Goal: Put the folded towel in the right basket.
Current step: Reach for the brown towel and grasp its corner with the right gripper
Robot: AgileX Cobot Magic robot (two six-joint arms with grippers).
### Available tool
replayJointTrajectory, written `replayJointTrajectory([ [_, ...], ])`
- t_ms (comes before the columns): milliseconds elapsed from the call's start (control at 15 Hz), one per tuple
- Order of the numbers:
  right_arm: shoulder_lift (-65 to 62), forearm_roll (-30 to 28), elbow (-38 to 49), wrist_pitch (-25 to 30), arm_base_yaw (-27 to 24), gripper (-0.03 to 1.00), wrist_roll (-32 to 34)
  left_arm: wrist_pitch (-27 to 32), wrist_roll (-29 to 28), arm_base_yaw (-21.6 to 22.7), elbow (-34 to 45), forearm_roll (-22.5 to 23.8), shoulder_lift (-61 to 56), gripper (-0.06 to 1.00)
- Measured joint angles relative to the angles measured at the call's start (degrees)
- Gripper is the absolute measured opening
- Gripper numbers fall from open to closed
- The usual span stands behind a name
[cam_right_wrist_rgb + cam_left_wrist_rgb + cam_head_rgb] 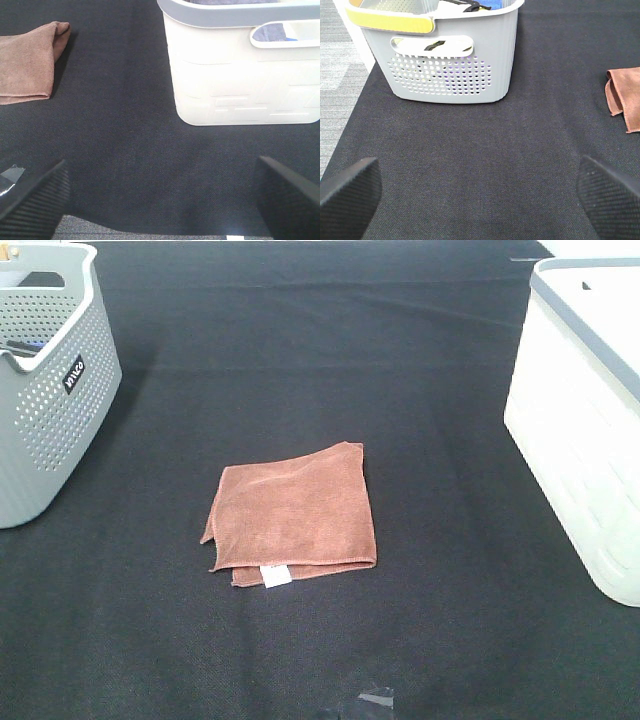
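A folded brown towel (293,515) with a white tag lies flat in the middle of the black table. It also shows in the left wrist view (626,97) and in the right wrist view (27,62). The white right basket (585,420) with a grey rim stands at the right edge; it also shows in the right wrist view (242,70). Neither arm shows in the high view. My left gripper (480,200) is open and empty, well short of the towel. My right gripper (160,200) is open and empty, near the table's front edge.
A grey perforated basket (45,380) stands at the back left; it shows in the left wrist view (445,55) holding dark and blue items. A small piece of clear tape (375,698) lies near the table's front edge.
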Motion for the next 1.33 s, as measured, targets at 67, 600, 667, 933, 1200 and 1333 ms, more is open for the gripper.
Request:
replayJointTrajectory([
  [67, 0.00, 0.00, 0.00, 0.00, 0.00, 0.95, 0.00, 0.00, 0.00, 0.00, 0.00, 0.00, 0.00, 0.99],
  [600, 0.00, 0.00, 0.00, 0.00, 0.00, 0.95, 0.00, 0.00, 0.00, 0.00, 0.00, 0.00, 0.00, 0.99],
  [667, 0.00, 0.00, 0.00, 0.00, 0.00, 0.95, 0.00, 0.00, 0.00, 0.00, 0.00, 0.00, 0.00, 0.99],
  [933, 0.00, 0.00, 0.00, 0.00, 0.00, 0.95, 0.00, 0.00, 0.00, 0.00, 0.00, 0.00, 0.00, 0.99],
  [1200, 0.00, 0.00, 0.00, 0.00, 0.00, 0.95, 0.00, 0.00, 0.00, 0.00, 0.00, 0.00, 0.00, 0.99],
  [1333, 0.00, 0.00, 0.00, 0.00, 0.00, 0.95, 0.00, 0.00, 0.00, 0.00, 0.00, 0.00, 0.00, 0.99],
])
